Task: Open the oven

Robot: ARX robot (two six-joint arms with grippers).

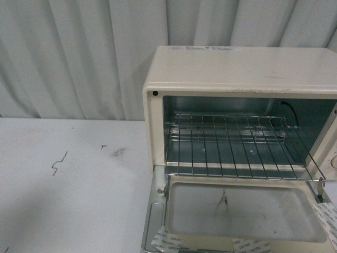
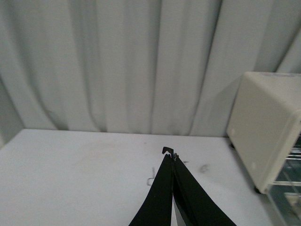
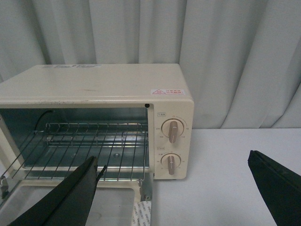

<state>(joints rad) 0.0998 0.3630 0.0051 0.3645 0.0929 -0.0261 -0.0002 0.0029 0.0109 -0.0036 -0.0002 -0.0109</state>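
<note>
One oven (image 1: 237, 68), two knobs (image 3: 173, 131), one wire rack (image 1: 231, 150), perhaps three tape strips (image 1: 166, 240)

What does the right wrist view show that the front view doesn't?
Only the right wrist view: two knobs on the oven, and the right gripper, open. Only the front view: most of the glass of the lowered door, and dark marks on the table. Both: the open cavity, the wire rack, the curtain behind.

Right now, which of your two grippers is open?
The right gripper: its fingers stand wide apart, facing the oven. The left gripper has its fingers pressed together.
</note>
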